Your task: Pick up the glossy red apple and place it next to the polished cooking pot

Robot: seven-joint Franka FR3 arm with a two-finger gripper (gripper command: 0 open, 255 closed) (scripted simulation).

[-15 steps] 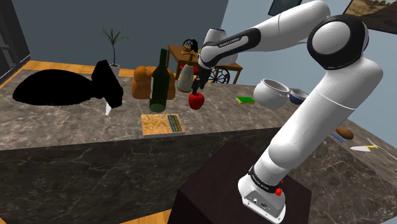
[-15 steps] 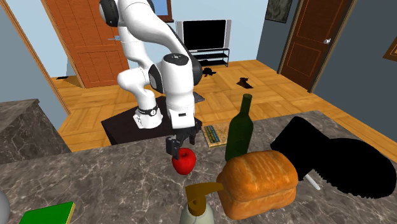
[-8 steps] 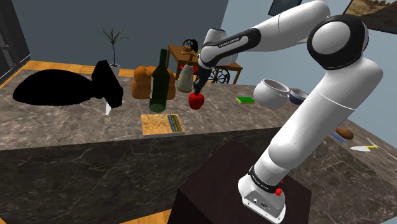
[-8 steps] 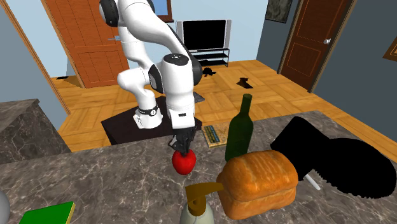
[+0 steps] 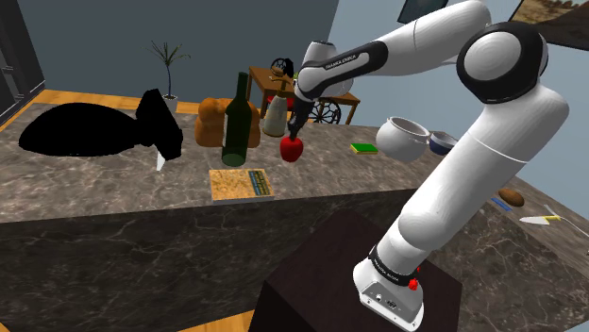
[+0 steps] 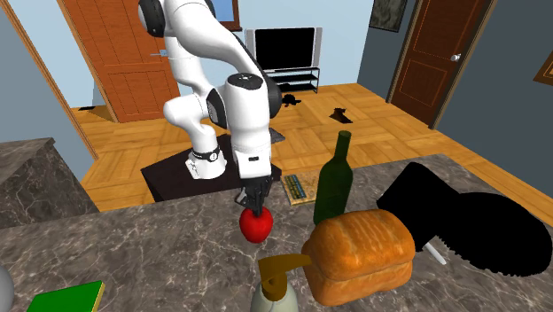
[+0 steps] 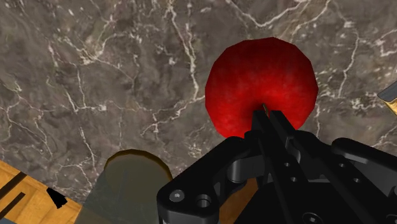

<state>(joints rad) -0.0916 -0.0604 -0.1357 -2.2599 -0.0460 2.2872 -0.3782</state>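
Quick count from my side: one red apple (image 5: 292, 148), one pale pot (image 5: 396, 143), one green bottle (image 5: 237, 123), one bread loaf (image 5: 214, 121), one pump dispenser (image 5: 275, 113), one green book (image 5: 362, 147), one small bowl (image 5: 440, 142) and one flat patterned book (image 5: 241, 185), all on the dark marble counter (image 5: 113, 203).

My gripper (image 5: 292, 130) points straight down. Its fingers are pinched narrow, almost meeting, on the very top of the apple where the stem is. The wrist view shows it best: the black fingers (image 7: 277, 135) close onto the middle of the red ball. The apple's stem end faces up at my hand, so its axis runs vertical. It's round, so it has no real long side. It's still resting on the marble.

The apple is mid-counter, near the dispenser and bottle, which are on the shoulder view's left of it. The pot is well apart on that view's right, with the green book just beside it on the apple's side and the bowl just beside it on the other. Bare marble runs between the apple and the green book. The counter's near edge, toward my stand, lies past the patterned book.
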